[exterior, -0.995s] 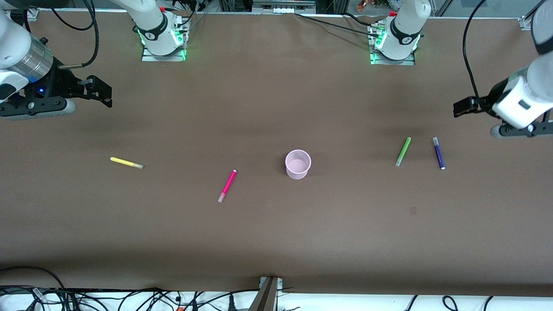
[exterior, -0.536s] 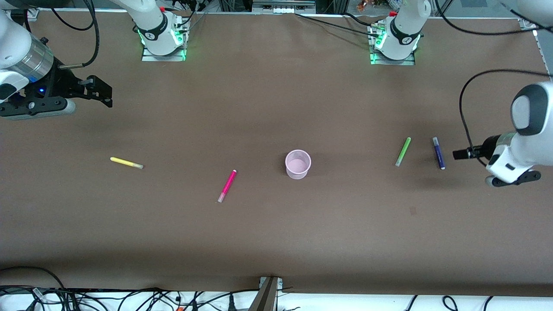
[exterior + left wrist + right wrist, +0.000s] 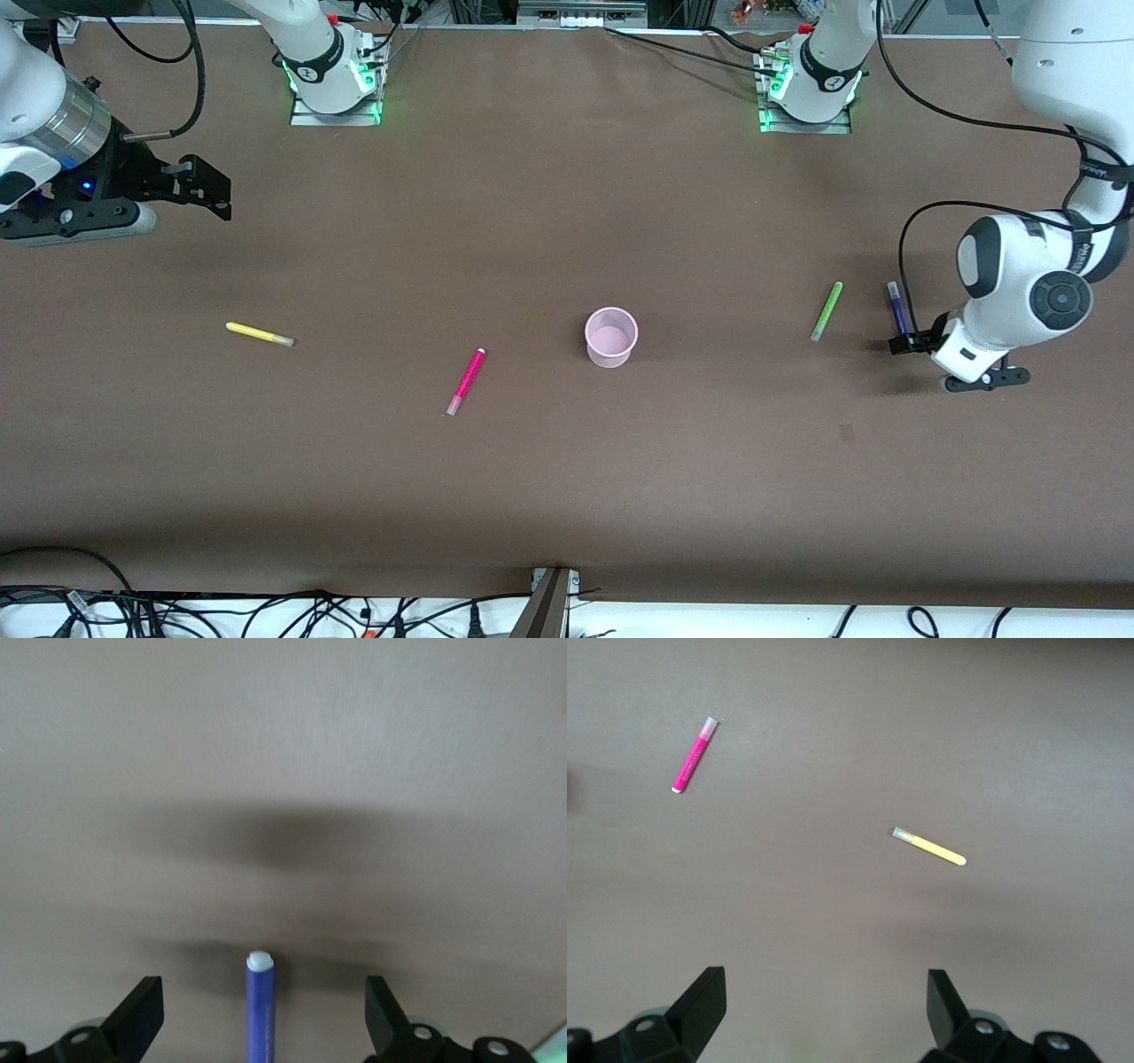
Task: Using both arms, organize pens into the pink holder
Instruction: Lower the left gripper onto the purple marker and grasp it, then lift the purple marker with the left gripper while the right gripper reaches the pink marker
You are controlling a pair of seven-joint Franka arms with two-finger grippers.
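Front view: my left gripper (image 3: 900, 346) sits low at the dark blue pen (image 3: 899, 308), its fingers largely hidden by my wrist, while my right gripper (image 3: 208, 188) waits spread over bare table (image 3: 532, 478); the pink holder (image 3: 611, 336) stands mid-table. Left wrist view: jaws wide apart straddle the blue pen, its lower end cut off. Right wrist view: jaws wide apart, empty, above the yellow pen (image 3: 928, 847) and magenta pen (image 3: 695, 765).

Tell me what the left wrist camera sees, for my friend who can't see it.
A blue pen lies on the brown table, pointing straight out between the left gripper's two open black fingers. The pen's small white butt is at its outer end, and a dark shadow falls on the table just past it.
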